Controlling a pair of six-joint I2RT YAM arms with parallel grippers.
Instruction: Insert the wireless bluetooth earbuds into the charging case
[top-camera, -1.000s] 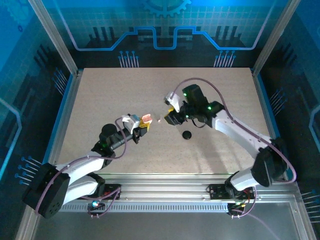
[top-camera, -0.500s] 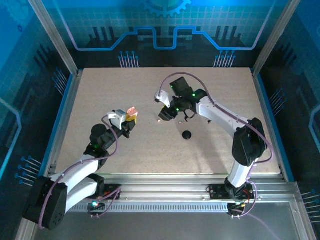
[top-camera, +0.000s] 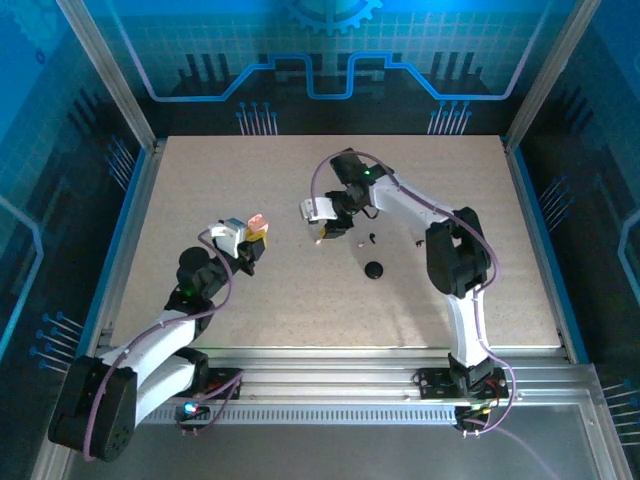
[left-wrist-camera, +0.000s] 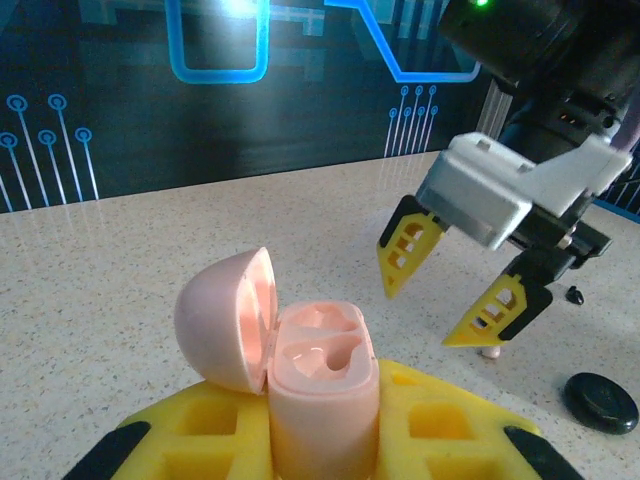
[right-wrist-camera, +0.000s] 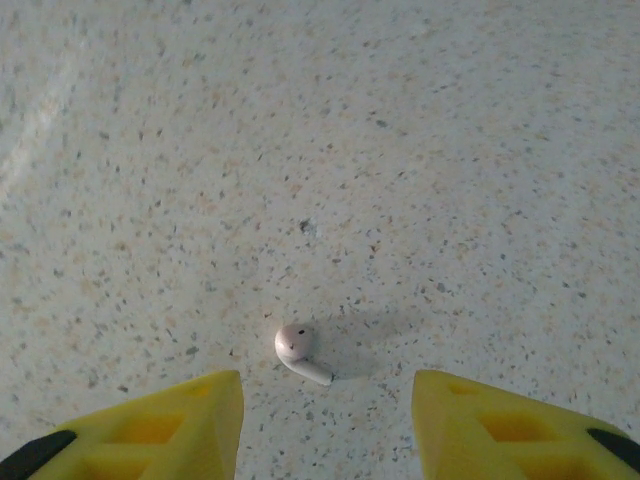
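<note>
My left gripper (left-wrist-camera: 320, 425) is shut on the open pink charging case (left-wrist-camera: 322, 385), held upright with its lid (left-wrist-camera: 222, 320) tipped to the left and both sockets empty. From above, that gripper (top-camera: 252, 240) and case (top-camera: 258, 219) are left of centre. One pale earbud (right-wrist-camera: 297, 350) lies on the table between the open yellow fingers of my right gripper (right-wrist-camera: 328, 400), touching neither. In the left wrist view the right gripper (left-wrist-camera: 420, 320) hangs just above that earbud (left-wrist-camera: 489, 352). A black earbud (left-wrist-camera: 575, 295) lies further right.
A black round case (top-camera: 373, 270) lies shut on the speckled table (top-camera: 220, 170), near the right gripper (top-camera: 324, 228); the same case (left-wrist-camera: 600, 400) sits at the low right of the left wrist view. Blue walls and metal posts ring the table.
The right gripper has swung left and down over the pale earbud, its jaws spreading a little. The left gripper has drawn back to the left with the case.
</note>
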